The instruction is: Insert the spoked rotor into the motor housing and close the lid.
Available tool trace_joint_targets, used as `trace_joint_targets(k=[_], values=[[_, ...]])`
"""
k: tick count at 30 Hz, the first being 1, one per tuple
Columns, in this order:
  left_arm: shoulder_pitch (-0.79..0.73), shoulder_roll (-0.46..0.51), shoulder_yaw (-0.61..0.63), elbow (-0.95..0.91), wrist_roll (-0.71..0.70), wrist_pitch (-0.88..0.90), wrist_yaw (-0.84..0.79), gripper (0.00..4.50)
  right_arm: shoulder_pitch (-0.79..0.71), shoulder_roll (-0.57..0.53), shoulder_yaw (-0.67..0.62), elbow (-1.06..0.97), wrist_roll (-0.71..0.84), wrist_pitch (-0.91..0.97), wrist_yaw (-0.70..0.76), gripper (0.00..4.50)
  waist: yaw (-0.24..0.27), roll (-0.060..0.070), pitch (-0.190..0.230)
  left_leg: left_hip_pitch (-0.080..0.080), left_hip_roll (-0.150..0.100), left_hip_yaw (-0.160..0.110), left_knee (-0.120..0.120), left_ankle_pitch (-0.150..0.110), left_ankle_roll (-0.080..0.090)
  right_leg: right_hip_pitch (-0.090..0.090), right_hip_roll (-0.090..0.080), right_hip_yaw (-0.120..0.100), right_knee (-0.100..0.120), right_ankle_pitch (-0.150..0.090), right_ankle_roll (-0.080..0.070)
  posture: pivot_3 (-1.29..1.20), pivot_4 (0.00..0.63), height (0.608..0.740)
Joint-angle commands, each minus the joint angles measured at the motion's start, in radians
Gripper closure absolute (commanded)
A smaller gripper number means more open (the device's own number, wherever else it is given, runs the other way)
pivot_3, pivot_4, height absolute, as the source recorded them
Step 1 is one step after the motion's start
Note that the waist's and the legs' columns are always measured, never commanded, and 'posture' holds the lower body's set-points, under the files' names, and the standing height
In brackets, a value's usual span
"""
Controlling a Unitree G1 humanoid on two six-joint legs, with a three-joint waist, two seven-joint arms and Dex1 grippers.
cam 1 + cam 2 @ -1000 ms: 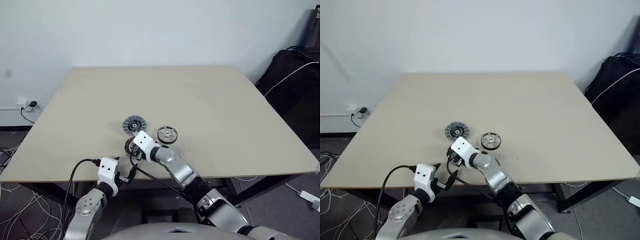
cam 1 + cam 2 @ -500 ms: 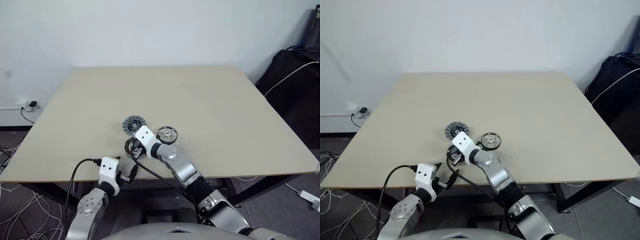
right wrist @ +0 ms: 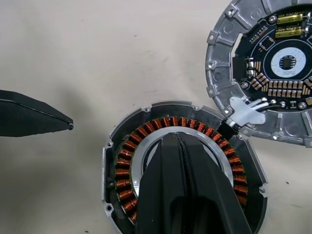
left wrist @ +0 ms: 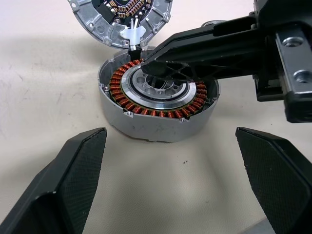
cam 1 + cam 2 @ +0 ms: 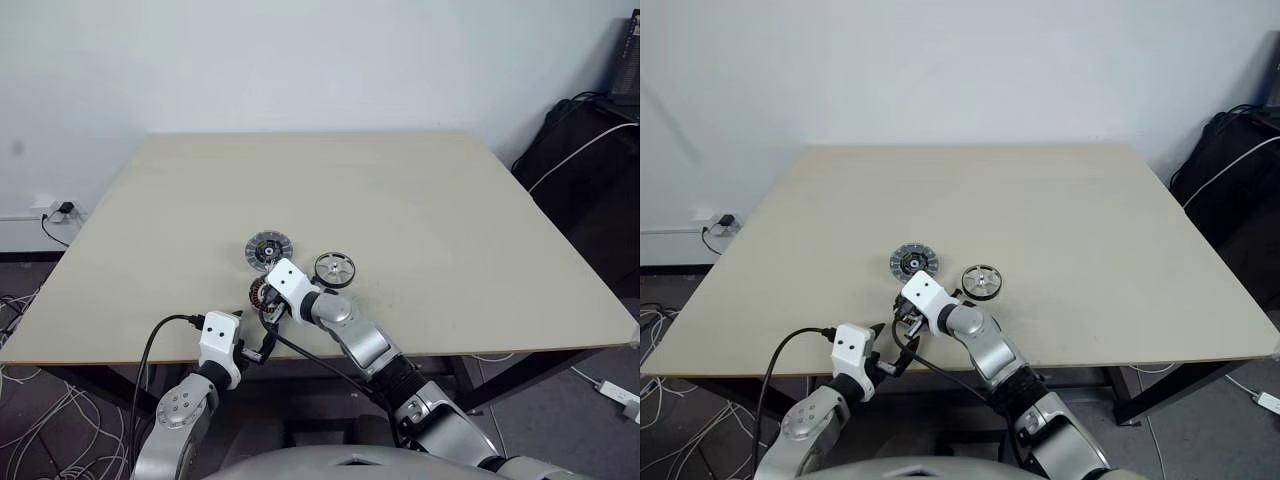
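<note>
Since a second earlier the right gripper (image 3: 179, 146) had closed, its two black fingers (image 4: 204, 46) now pressed flat together with nothing between them, their tips resting in the silvery centre of the motor housing (image 4: 158, 100); the arm itself had barely shifted over the same spot. Nearest the robot, the left gripper (image 4: 170, 141) hovered just short of the housing with its jaws spread wide, one textured black pad (image 4: 80, 161) on each side and bare tabletop between them, holding nothing. One of its pointed fingertips (image 3: 53, 122) showed beside the housing in the right wrist view, near it but apart. The housing sat on the beige table (image 5: 420, 200) close to the near edge, a round silver-walled shell with a ring of copper-coloured windings around a pale metal core. Just beyond it, rim almost touching rim, lay the lid (image 3: 273, 73), inner face up, showing a dark circuit board with rows of small components, two gold-coloured capacitors and a white ring at its centre; thin white wires and a white tab (image 3: 246, 111) ran from the lid's edge to the housing's rim. No writing on the board could be read. To the right of the lid and housing, apart from both, the spoked rotor (image 5: 334, 268) lay flat on the table, untouched. Farther back the tabletop ran to a white wall, with a dark bag (image 5: 590, 160) and cables on the floor beside the table.
</note>
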Motion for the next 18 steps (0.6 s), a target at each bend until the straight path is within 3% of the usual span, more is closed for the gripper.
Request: trace_joint_targets(k=[1,18], values=[[-0.009,-0.004,-0.001,-0.037,-0.004,-0.014,0.0,0.0,-0.026,0.008,-0.006,-0.006,-0.007,-0.006,-0.005,4.48,0.0,0.0,0.0,0.0,0.0,0.0,0.0,0.0,0.0,0.0,0.0,0.0,0.0,0.0,0.0,0.0,0.0,0.74],[-0.03,0.0,-0.009,-0.014,-0.002,-0.028,-0.02,0.0,0.02,-0.04,-0.018,-0.077,-0.004,0.037,0.0,4.48,0.0,0.0,0.0,0.0,0.0,0.0,-0.001,0.0,0.0,0.0,0.0,0.0,0.0,0.0,0.0,0.0,0.0,0.74]])
